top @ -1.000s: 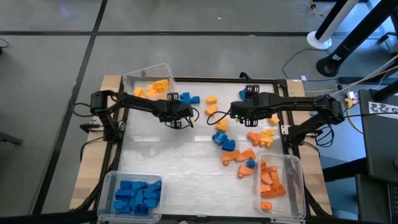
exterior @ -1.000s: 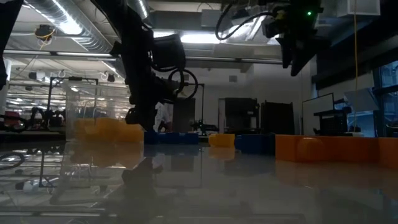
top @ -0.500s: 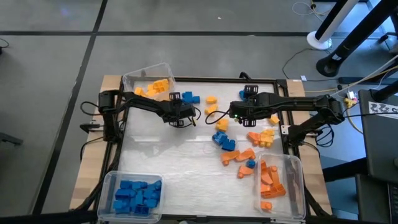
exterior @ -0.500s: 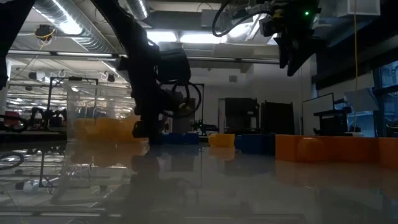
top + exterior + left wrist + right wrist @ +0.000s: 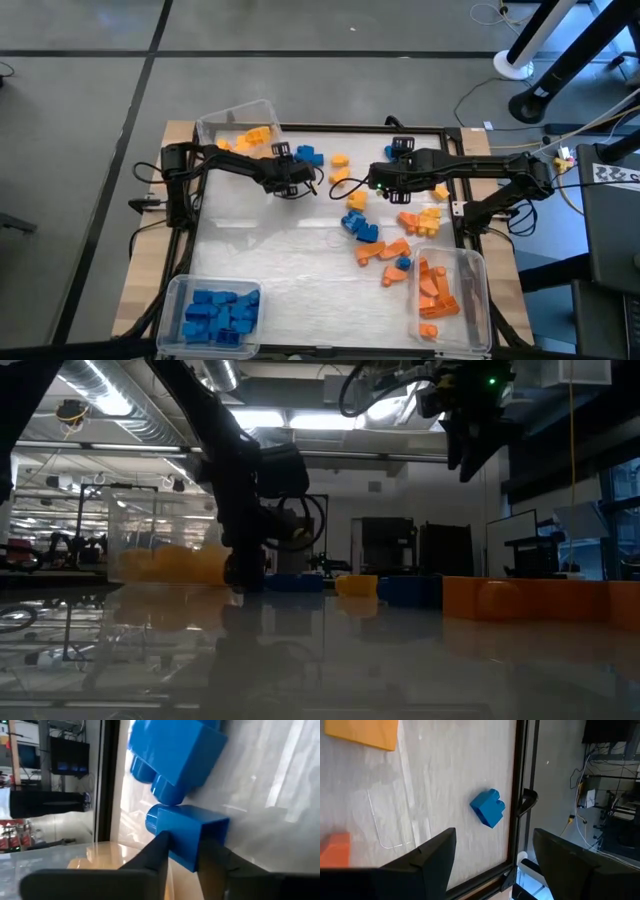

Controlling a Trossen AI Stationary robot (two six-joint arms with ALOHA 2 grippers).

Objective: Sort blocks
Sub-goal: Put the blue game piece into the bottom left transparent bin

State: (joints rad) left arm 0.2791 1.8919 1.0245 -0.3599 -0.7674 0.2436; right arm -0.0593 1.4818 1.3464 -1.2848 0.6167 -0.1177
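Two blue blocks (image 5: 306, 156) lie on the white table near its far edge, beside the clear bin of yellow blocks (image 5: 245, 135). My left gripper (image 5: 299, 170) is down at the table and closing on the nearer blue block (image 5: 192, 830); the other blue block (image 5: 177, 750) lies against it. My right gripper (image 5: 380, 184) hangs open high over the table's middle (image 5: 468, 452), holding nothing. Its wrist view shows a lone blue block (image 5: 488, 808) on the table below it. Loose yellow, blue and orange blocks (image 5: 385, 235) lie right of centre. My left gripper is closing its two fingers on the nearer blue block, at its near end (image 5: 187, 854). The fingers (image 5: 160, 847) slant down at it from the table's left. The block lies on its side on the table, studs toward the table's frame.
A bin of blue blocks (image 5: 215, 312) stands at the near left corner, and a bin of orange blocks (image 5: 440, 290) at the near right. A dark frame (image 5: 360, 128) borders the table. Bare white surface (image 5: 270, 240) lies left of centre.
My left gripper has sunk to the table and gone toward the far right, up to the two blue blocks. The right arm has kept still.
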